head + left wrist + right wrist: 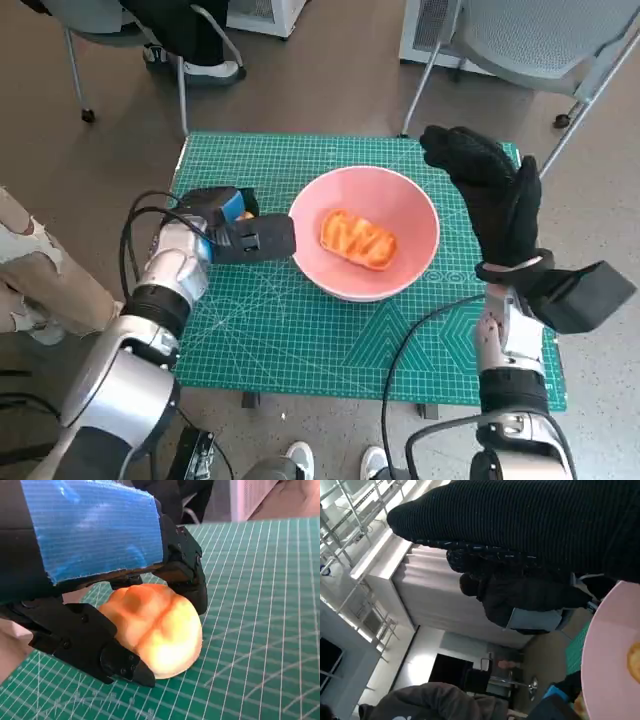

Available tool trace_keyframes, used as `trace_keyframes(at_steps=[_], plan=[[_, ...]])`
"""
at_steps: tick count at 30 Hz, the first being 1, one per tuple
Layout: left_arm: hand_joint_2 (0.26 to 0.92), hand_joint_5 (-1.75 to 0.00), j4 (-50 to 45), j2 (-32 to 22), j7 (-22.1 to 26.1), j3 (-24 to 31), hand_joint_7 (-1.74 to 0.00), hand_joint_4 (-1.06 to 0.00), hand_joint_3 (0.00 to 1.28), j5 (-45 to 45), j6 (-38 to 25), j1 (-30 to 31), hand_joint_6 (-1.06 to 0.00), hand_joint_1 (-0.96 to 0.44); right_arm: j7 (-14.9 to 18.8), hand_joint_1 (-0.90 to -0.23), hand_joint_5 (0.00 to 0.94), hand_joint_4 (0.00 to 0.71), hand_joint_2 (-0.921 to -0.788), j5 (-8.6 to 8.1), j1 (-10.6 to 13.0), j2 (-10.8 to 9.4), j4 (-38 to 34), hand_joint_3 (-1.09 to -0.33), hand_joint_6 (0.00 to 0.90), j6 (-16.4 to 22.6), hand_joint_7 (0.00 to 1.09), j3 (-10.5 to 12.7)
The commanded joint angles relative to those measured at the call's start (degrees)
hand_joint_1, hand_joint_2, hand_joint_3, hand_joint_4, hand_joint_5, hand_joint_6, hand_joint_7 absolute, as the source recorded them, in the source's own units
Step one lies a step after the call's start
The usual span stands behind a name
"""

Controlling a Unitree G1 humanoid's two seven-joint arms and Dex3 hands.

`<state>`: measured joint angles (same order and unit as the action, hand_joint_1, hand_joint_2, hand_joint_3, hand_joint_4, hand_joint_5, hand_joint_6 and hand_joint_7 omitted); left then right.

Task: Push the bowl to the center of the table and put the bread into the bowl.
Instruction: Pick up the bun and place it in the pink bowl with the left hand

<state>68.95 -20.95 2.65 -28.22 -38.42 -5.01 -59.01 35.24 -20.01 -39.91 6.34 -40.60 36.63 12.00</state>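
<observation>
left hand, black with blue tape over its back, lies low over the green cutting mat toward the table's left edge, and its fingers are closed around a round golden bread roll; in the left wrist view the roll rests on the mat with black fingers on both sides of it. from the head view only a sliver of orange shows under that hand. just beside the black block on its wrist, touching or nearly so, stands the pink bowl, sitting about at the middle of the mat. inside the bowl lies 1 piece of bread, oblong and orange-brown with a ridged top, resting on the bowl's floor. right hand, in the black knitted glove, is raised beside the bowl's right rim toward the table's far right corner, fingers stretched out and holding nothing; whether it touches the rim i cannot tell. beyond the table's far edge stand chair legs and a person's shoe; the right wrist view shows a seated person in dark clothes.
</observation>
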Motion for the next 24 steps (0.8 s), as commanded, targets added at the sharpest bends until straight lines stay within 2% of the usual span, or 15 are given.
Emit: trace_keyframes(at_steps=[1,4,7,11,13,16,24], plan=[[0.753,-1.52,-8.8,-3.2,-0.5,1.7,-0.98,-0.56,0.42,0.7,0.6,1.3,-0.68,0.0,0.1,-0.681,0.006,0.196,-0.921,0.1,0.7,-0.3,-0.8,-0.809,0.086,-0.7,0.46,-0.3],[0.746,-1.48,-20.5,-5.7,0.8,3.6,-0.98,-0.6,0.42,0.9,-1.1,4.4,-0.69,0.0,0.1,-0.68,0.007,0.199,-0.921,0.07,0.7,-0.3,-0.7,-0.809,0.086,-0.8,0.46,-0.3],[0.755,-1.38,-32.4,-8.0,2.0,6.3,-0.98,-0.67,0.37,1.4,-2.3,7.9,-0.69,0.0,0.2,-0.68,0.007,0.2,-0.921,-0.04,0.6,-0.3,-0.7,-0.809,0.086,-1.0,0.46,-0.3],[0.756,-1.3,-43.6,-9.8,2.8,9.7,-0.99,-0.72,0.34,2.2,-2.9,11.4,-0.7,0.0,0.3,-0.68,0.007,0.201,-0.921,-0.24,0.5,-0.3,-0.6,-0.809,0.085,-1.3,0.46,-0.2],[0.779,-1.25,-49.5,-10.4,3.0,11.8,-0.97,-0.75,0.28,2.8,-2.9,13.3,-0.71,0.0,0.4,-0.681,0.007,0.201,-0.921,-0.27,0.5,-0.2,-0.6,-0.809,0.085,-1.4,0.46,-0.2],[0.839,-1.14,-56.1,-10.6,3.1,14.4,-1.02,-0.79,0.15,3.5,-2.8,15.4,-0.71,0.0,0.3,-0.682,0.006,0.201,-0.921,-0.22,0.4,-0.3,-0.5,-0.809,0.085,-1.5,0.46,-0.3],[0.881,-0.98,-65.5,-9.6,1.1,19.0,-1.15,-0.81,0.06,4.9,-0.7,19.4,-0.7,0.0,0.4,-0.684,0.006,0.202,-0.921,-0.23,0.3,-0.3,-0.7,-0.808,0.085,-1.4,0.46,-0.3]])
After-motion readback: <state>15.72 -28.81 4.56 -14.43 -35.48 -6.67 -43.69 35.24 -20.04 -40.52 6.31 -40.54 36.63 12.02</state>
